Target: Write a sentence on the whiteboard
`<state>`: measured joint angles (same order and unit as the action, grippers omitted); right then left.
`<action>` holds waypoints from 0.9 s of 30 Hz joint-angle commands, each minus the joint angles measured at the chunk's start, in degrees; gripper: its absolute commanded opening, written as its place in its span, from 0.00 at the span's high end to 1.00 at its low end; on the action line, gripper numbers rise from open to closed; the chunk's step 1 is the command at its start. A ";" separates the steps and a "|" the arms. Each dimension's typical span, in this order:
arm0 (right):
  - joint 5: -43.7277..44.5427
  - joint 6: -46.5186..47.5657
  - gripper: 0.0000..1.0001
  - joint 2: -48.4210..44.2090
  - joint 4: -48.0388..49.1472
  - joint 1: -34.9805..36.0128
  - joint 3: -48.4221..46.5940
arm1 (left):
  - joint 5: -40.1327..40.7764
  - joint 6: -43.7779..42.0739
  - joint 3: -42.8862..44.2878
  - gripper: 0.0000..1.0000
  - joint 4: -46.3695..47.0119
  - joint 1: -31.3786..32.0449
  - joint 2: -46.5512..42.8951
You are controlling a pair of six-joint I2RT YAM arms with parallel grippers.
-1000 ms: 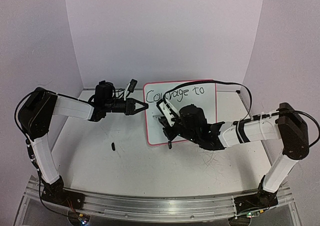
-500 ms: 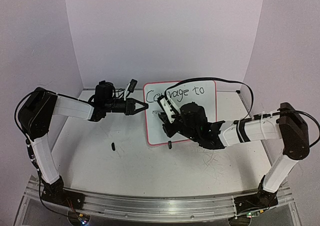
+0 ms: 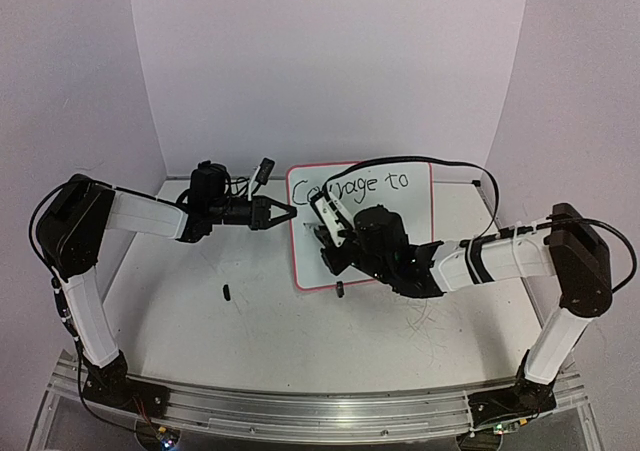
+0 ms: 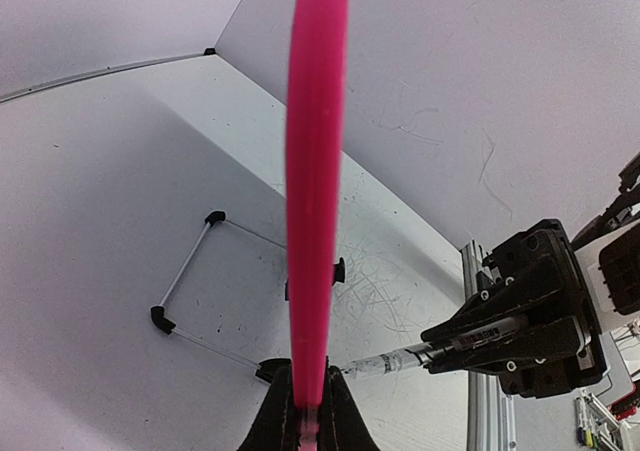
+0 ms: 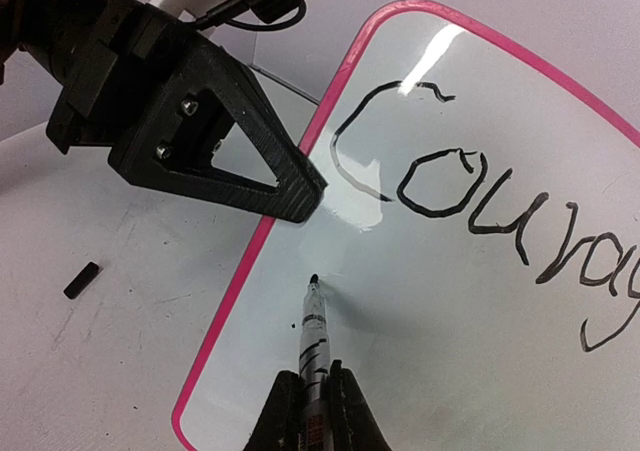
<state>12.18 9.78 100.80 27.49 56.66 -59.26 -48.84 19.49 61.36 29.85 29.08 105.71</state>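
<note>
The whiteboard (image 3: 400, 221), white with a pink frame, stands tilted at the table's middle and bears the black words "Courage to". My left gripper (image 3: 288, 212) is shut on the board's left edge, which shows as a pink strip (image 4: 315, 171) in the left wrist view. My right gripper (image 3: 327, 236) is shut on a marker (image 5: 313, 341), whose black tip sits at the board (image 5: 480, 301) below the "C", near the left frame. The marker also shows in the left wrist view (image 4: 395, 362).
A small black marker cap (image 3: 226, 292) lies on the table left of the board, and it also shows in the right wrist view (image 5: 81, 279). A black cable (image 3: 440, 168) arcs over the board's top. A black clip foot (image 3: 340, 289) sits at the board's bottom edge.
My right gripper has shifted slightly left with the marker, toward the board's left side below the first word. The left gripper and board have not moved.
</note>
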 commanded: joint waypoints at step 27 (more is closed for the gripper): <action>-1.37 -2.28 1.00 1.33 -3.15 0.45 -1.04 | -2.19 -1.37 0.56 1.00 1.24 0.48 -3.30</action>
<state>11.01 8.75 101.32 25.10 56.93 -60.34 -48.82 19.42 61.36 29.54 29.06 105.71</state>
